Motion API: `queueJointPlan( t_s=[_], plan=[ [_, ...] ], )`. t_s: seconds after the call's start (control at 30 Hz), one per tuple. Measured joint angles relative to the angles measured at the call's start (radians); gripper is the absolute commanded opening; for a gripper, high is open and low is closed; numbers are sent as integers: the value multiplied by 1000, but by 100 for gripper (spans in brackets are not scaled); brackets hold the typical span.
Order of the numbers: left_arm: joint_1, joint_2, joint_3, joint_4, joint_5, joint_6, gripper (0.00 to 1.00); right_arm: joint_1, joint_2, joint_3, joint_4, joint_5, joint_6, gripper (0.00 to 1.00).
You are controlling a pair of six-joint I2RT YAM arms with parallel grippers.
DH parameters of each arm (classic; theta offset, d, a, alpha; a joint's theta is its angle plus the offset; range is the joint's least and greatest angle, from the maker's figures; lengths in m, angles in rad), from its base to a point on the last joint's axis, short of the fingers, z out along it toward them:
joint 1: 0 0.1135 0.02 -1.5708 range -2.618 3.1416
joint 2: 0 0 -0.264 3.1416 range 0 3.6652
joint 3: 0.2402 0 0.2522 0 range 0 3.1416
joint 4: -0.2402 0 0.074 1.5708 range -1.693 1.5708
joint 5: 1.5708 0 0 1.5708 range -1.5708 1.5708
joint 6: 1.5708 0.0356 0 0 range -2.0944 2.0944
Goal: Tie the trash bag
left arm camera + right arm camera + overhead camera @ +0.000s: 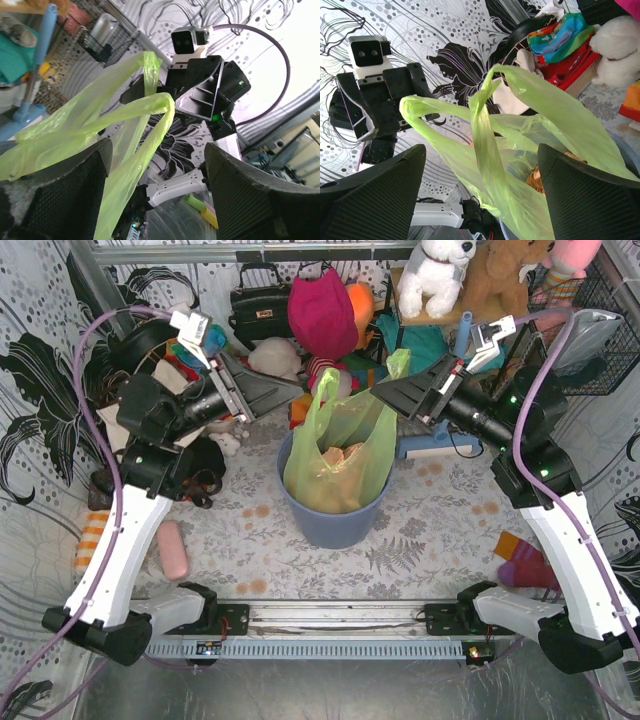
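The light-green trash bag (362, 445) sits in a round blue bin (335, 525) at mid-table, with crumpled tan paper (340, 456) showing through it. Its two handles stand up loose above the bin. My left gripper (292, 395) is open just left of the handles. In the left wrist view a handle strip of the bag (145, 150) hangs between the wide jaws of the left gripper (157, 150), close to the left finger and not pinched. My right gripper (385, 400) is open at the right of the handles. A twisted handle of the bag (487, 145) hangs free between the right gripper (481, 150) fingers.
Behind the bin lie plush toys (435, 275), a black handbag (260, 305), a magenta cap (322, 310) and other clutter. A wire basket (590, 350) hangs at back right. A pink object (175, 550) lies at near left and a colourful sock (525, 562) at near right.
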Motion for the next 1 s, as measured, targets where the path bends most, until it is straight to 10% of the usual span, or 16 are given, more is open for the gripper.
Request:
queueJointPlan(
  t_s=[0.37,0.53,0.9,1.0],
  plan=[
    [-71,196,52,311,219,-151,79,0,-38,-37,-13,7,0,91],
    [-89,254,76,450,279,-256,48,0,-45,-48,-13,14,1,91],
    [-90,308,241,291,289,-153,47,0,-52,-50,-13,14,0,90],
    [-90,327,266,237,287,-128,35,0,-56,-50,-13,18,1,75]
  ],
)
